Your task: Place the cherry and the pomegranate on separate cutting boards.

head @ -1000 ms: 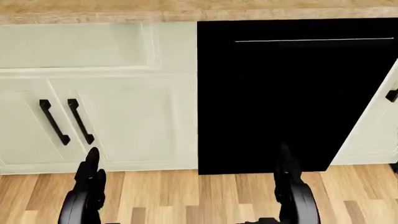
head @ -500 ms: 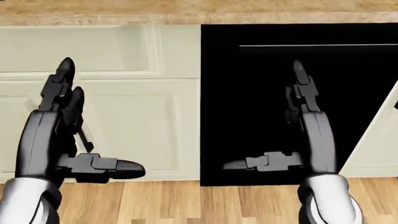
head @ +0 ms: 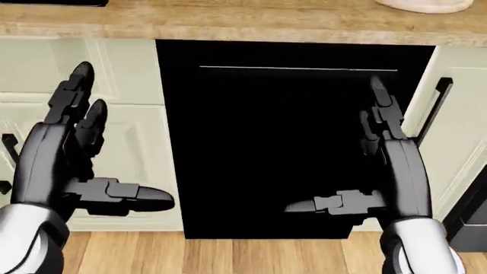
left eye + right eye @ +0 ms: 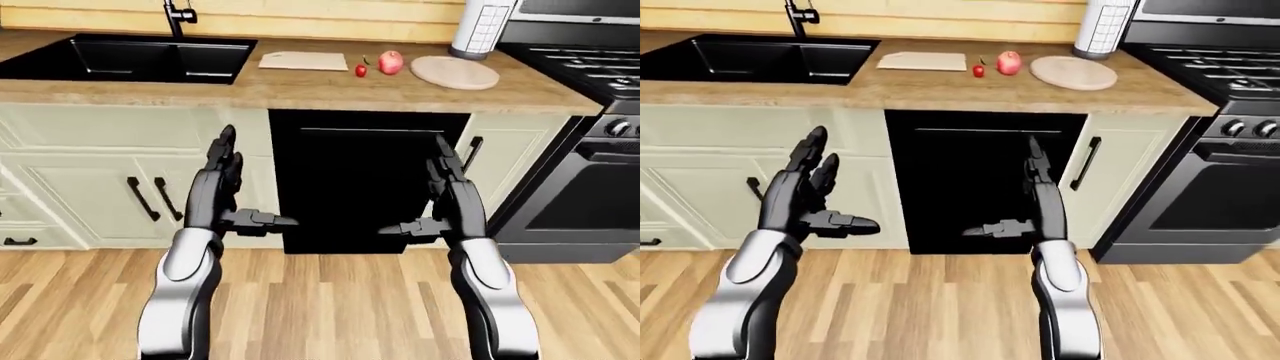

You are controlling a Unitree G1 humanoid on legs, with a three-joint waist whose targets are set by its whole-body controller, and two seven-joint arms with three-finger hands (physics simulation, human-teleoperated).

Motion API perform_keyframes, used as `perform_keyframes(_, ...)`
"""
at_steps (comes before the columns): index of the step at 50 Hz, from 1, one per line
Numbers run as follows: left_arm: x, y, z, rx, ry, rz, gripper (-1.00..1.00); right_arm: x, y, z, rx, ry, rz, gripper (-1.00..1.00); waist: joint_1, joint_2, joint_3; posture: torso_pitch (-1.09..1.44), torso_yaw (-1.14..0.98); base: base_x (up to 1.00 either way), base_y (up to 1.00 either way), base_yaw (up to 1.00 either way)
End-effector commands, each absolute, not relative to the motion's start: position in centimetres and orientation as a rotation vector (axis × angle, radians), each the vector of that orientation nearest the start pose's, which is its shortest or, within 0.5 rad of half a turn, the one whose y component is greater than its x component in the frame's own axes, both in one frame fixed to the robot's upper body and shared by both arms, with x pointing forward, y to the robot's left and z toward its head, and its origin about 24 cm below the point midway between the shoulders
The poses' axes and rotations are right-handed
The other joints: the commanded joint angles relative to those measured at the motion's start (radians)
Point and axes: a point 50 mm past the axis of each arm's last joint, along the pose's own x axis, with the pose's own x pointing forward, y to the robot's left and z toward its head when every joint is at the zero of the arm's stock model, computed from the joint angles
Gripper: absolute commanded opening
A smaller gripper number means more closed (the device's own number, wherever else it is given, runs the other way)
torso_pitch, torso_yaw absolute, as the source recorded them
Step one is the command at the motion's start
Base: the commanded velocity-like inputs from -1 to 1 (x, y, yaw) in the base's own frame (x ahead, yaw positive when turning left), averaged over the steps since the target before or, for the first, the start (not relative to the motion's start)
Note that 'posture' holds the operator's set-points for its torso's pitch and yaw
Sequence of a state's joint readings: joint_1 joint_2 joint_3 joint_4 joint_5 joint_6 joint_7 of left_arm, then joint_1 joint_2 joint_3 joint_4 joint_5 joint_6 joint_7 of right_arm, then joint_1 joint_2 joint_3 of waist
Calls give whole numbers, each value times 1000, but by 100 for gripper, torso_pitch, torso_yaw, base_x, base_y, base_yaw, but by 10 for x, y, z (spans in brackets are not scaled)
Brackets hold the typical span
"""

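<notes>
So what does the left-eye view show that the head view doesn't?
Only the left-eye view: cherry, pomegranate, rectangular cutting board.
Only the head view: nothing extra, just a closer crop.
Both: open left robot hand, open right robot hand, black dishwasher, round cutting board, sink and stove, cut off in the head view.

Wood floor (image 4: 330, 300), cream cabinets (image 4: 90, 172), black sink (image 4: 120, 58), stove (image 4: 580, 67)
</notes>
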State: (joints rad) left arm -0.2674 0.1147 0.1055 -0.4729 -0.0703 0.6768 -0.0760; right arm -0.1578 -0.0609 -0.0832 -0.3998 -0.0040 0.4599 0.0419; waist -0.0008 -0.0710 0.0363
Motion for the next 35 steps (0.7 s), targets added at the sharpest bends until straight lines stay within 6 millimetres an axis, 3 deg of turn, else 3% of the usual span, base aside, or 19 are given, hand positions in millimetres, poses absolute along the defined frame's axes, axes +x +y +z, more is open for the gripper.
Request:
perform_keyframes(1, 271, 168, 174, 62, -164, -46, 100, 265, -158, 154, -54, -211, 22, 100, 3, 13, -17, 0, 0, 2, -100, 0)
perform_keyframes(6, 268, 167, 172, 62, -160, -52, 100, 263, -157, 157, -51, -216, 22, 100, 3, 75, 7, 0, 0, 3, -100, 0)
perform_keyframes(7, 268, 167, 172, 63, -159, -51, 100, 263, -157, 157, -48, -216, 22, 100, 5, 97, -2, 0, 0, 4, -87, 0)
perform_keyframes(8, 268, 167, 171, 64, -159, -52, 100, 263, -157, 157, -48, -216, 21, 100, 26, 142, -22, 0, 0, 4, -82, 0)
perform_keyframes(9, 269, 167, 171, 65, -158, -51, 100, 264, -158, 156, -46, -215, 19, 100, 31, 108, -1, 0, 0, 4, -80, 0)
perform_keyframes(10, 269, 167, 171, 65, -158, -52, 100, 264, -159, 156, -43, -215, 18, 100, 26, 117, -11, 0, 0, 3, -65, 0)
perform_keyframes(12, 270, 166, 170, 66, -157, -53, 100, 263, -160, 156, -35, -218, 17, 100, 32, 112, -35, 0, 0, 5, -50, 0)
perform_keyframes(14, 270, 166, 169, 66, -157, -54, 100, 262, -162, 157, -26, -219, 15, 100, 37, 49, -21, 0, 0, 4, -35, 0)
perform_keyframes(16, 269, 165, 169, 66, -158, -55, 100, 262, -162, 157, -24, -220, 16, 100, 14, -29, -24, 0, 0, 4, -48, 0)
perform_keyframes(17, 269, 165, 169, 66, -158, -54, 100, 261, -162, 156, -23, -219, 16, 100, 17, 42, -8, 0, 0, 5, -70, 0)
perform_keyframes(18, 269, 165, 169, 66, -158, -54, 100, 262, -162, 156, -24, -219, 15, 100, 7, 43, -8, 0, 0, 4, -70, 0)
perform_keyframes(21, 269, 167, 168, 66, -159, -53, 100, 262, -161, 157, -24, -223, 14, 100, 2, 79, -15, 0, 0, 4, -59, 0)
perform_keyframes(22, 269, 167, 169, 66, -160, -53, 100, 261, -161, 157, -24, -223, 14, 100, 6, 70, -21, 0, 0, 4, -22, 0)
perform_keyframes(23, 269, 167, 171, 67, -161, -52, 100, 261, -160, 158, -29, -225, 18, 100, 5, 61, -7, 0, 0, 1, 0, 0)
perform_keyframes(24, 269, 168, 171, 71, -162, -51, 100, 260, -159, 158, -44, -225, 23, 100, 3, 50, -11, 0, 0, 0, 0, 0)
perform_keyframes(25, 269, 169, 172, 74, -162, -51, 100, 260, -159, 158, -50, -227, 22, 100, 4, 40, -31, 0, 0, 2, 18, 0)
perform_keyframes(27, 268, 169, 173, 78, -162, -51, 100, 261, -159, 157, -52, -227, 22, 100, 3, 4, -21, 0, 0, 10, 54, 0)
perform_keyframes(28, 270, 170, 172, 80, -162, -52, 100, 261, -159, 157, -51, -226, 20, 100, 1, -2, -16, 0, 0, 15, 72, 0)
perform_keyframes(35, 271, 169, 176, 87, -166, -56, 100, 261, -163, 159, -45, -231, 11, 100, -5, 15, -2, 0, 0, 34, 72, 0)
